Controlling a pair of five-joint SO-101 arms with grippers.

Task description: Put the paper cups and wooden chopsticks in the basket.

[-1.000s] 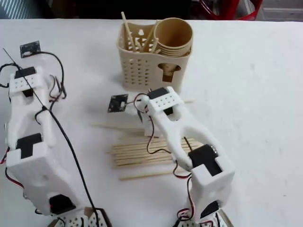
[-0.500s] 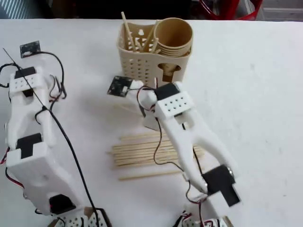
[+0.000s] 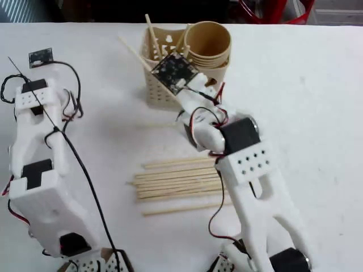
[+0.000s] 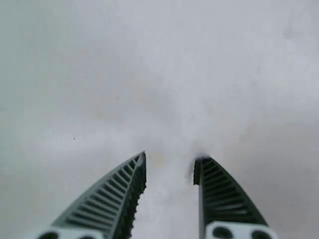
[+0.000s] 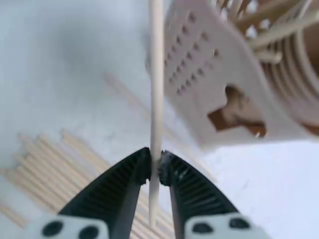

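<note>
while right tool (image 5: 155, 167) pinches chopstick (image 5: 156, 74) | near basket (image 5: 199, 64) (cups (image 3: 207, 42) inside)

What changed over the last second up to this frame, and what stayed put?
The right gripper, shut on one chopstick, rose from the table beside the pile and swung up toward the basket, lifting the chopstick off the table. The pile, the basket, the cups inside it and the left arm stayed about where they were.
</note>
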